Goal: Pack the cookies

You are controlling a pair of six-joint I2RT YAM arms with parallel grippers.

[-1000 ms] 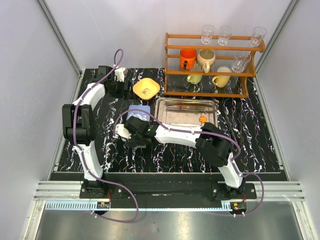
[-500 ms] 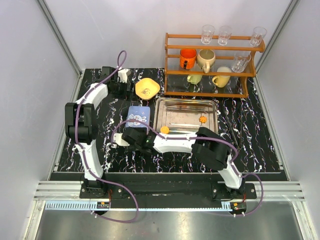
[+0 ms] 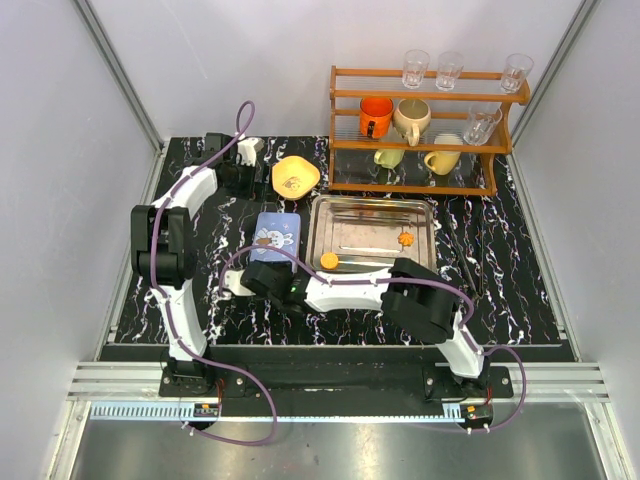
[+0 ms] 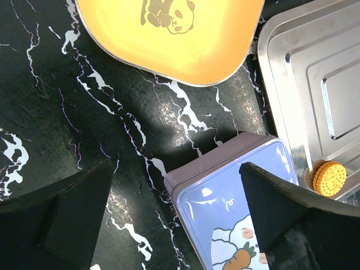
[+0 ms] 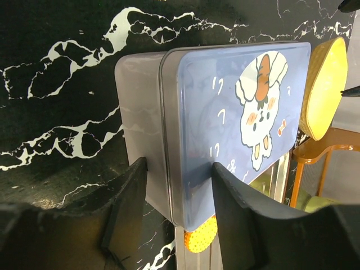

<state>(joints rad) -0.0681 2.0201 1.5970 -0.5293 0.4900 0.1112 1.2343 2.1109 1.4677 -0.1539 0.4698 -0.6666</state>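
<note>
**Tin between the fingers, cookies on the tray**

The right end effector (image 5: 179, 169) straddles the near end of a blue rabbit-print tin (image 3: 277, 234), one finger beside its grey wall and the other over the lid. Whether it grips the tin cannot be told. The tin lies left of centre on the desk (image 3: 500, 290), just beside a steel tray (image 3: 370, 225). One orange cookie (image 3: 329, 260) sits at the tray's near-left corner, and a second cookie (image 3: 405, 238) sits toward its right side. The left end effector (image 4: 175, 166) hangs wide open toward the desk's far-left corner, beside a yellow dish (image 3: 293, 177).
</note>
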